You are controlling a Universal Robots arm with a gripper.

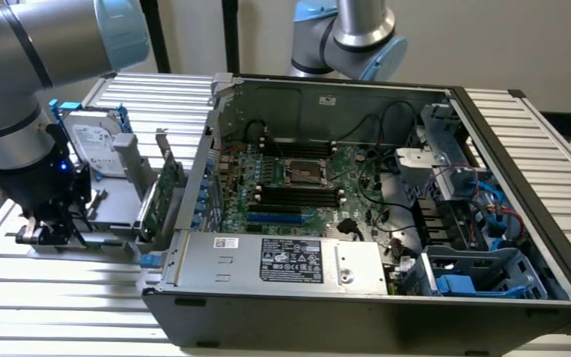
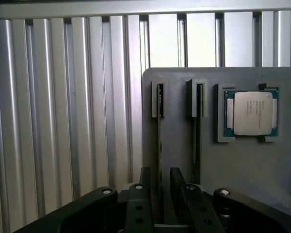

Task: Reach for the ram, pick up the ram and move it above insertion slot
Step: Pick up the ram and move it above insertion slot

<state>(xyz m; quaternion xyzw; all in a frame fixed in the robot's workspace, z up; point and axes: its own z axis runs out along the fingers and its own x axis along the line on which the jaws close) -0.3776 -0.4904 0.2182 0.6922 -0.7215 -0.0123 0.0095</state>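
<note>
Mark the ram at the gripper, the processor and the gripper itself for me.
ram (image 2: 160,103): wrist view, on its thin edge, seen edge-on.
processor (image 2: 250,112): wrist view, on the middle of its silver lid.
gripper (image 2: 160,187): wrist view, midway between its fingertips.

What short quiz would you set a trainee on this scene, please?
1. What lies in the grey tray's square pocket? A) a CPU B) a hard drive C) a fan
2. True or false: the gripper is open, with one finger on either side of the ram standing in the tray.
3. Fill in: the computer case sits to the exterior view's ____ of the gripper.

Key: 1 A; 2 true; 3 right.
</note>
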